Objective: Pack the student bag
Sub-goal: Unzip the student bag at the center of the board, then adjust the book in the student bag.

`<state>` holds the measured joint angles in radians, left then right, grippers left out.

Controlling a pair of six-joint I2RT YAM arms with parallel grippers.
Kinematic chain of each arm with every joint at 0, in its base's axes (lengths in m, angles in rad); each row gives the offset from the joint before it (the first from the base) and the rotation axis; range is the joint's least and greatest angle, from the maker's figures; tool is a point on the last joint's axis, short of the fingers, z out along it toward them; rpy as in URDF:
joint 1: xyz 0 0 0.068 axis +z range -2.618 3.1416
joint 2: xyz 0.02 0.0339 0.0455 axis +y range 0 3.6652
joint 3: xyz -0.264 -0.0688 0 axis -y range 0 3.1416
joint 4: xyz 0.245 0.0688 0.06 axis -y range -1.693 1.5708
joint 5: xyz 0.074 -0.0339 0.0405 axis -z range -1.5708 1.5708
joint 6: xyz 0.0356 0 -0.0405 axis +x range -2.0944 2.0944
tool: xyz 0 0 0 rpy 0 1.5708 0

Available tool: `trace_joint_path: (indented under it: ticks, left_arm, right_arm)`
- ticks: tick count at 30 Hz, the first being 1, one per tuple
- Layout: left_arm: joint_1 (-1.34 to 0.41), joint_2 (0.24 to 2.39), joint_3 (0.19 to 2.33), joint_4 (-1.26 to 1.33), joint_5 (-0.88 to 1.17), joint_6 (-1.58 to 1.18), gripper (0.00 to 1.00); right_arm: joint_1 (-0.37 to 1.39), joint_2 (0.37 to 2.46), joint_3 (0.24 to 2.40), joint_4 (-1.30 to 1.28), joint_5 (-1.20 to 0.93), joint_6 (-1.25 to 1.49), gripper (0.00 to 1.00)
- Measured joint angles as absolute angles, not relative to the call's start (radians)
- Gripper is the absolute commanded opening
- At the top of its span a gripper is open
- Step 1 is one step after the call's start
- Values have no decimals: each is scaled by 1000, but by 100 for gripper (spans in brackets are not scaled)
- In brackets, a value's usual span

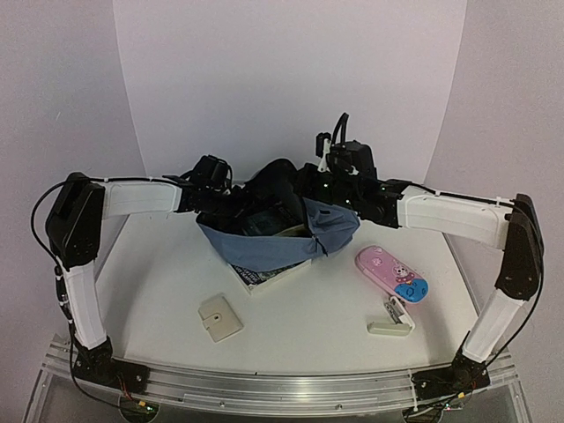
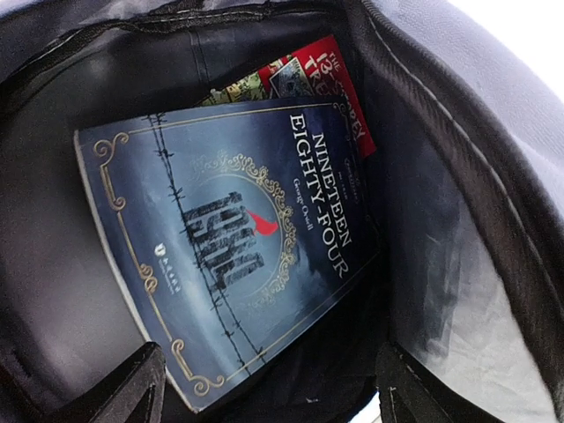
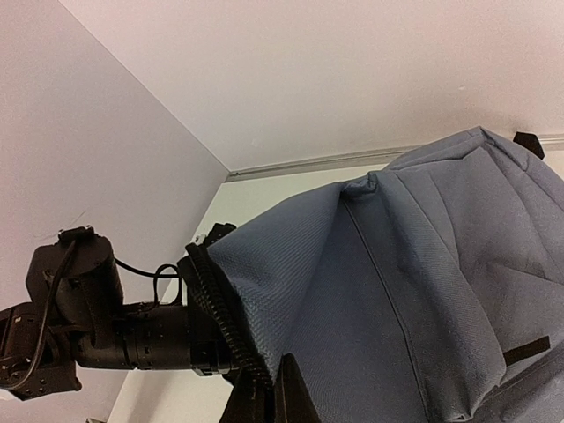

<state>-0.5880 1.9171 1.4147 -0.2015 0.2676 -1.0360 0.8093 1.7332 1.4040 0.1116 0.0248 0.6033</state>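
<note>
We had the bag (image 1: 291, 242) at the far middle of the table (image 1: 159, 264), its rim pinched tight by the right gripper (image 3: 269, 397). Inside, the left gripper (image 2: 269, 370) stood with fingers wide, holding nothing, over a blue book (image 2: 229, 256) and a red book (image 2: 308, 75). We judged it part packed: a pink case (image 1: 392, 275), white clip (image 1: 390, 319) and beige block (image 1: 220, 317) lay outside, nearer.

The student bag (image 1: 273, 251) is slate-blue with black zips and trim, its lining dark grey. The book (image 2: 229, 264) inside is deep blue with gold scrollwork borders, white lettering, barbed-wire lines and a red mark. The second book (image 2: 326, 88) behind it is red with white letters. Near the white counter's (image 1: 159, 264) right edge lies a pink case (image 1: 392, 274) with a blue end.
</note>
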Motion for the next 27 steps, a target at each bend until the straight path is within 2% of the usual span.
trace_joint_path:
  ticks: [8, 11, 17, 22, 27]
  left_arm:
    - [-588, 1937, 1452, -319, 200, -1009, 85]
    - [-589, 1938, 1453, -363, 180, -1005, 82]
    - [-590, 2004, 1511, -375, 205, -991, 55]
    - [-597, 2087, 1598, -376, 244, -972, 45]
    - [-600, 2152, 1663, -359, 289, -966, 41]
  right_arm:
    - [809, 1733, 1404, 112, 25, 603, 0]
    - [809, 1733, 1404, 112, 25, 603, 0]
    - [809, 1733, 1404, 112, 21, 603, 0]
    - [809, 1733, 1404, 112, 17, 603, 0]
    - [809, 1733, 1404, 112, 15, 603, 0]
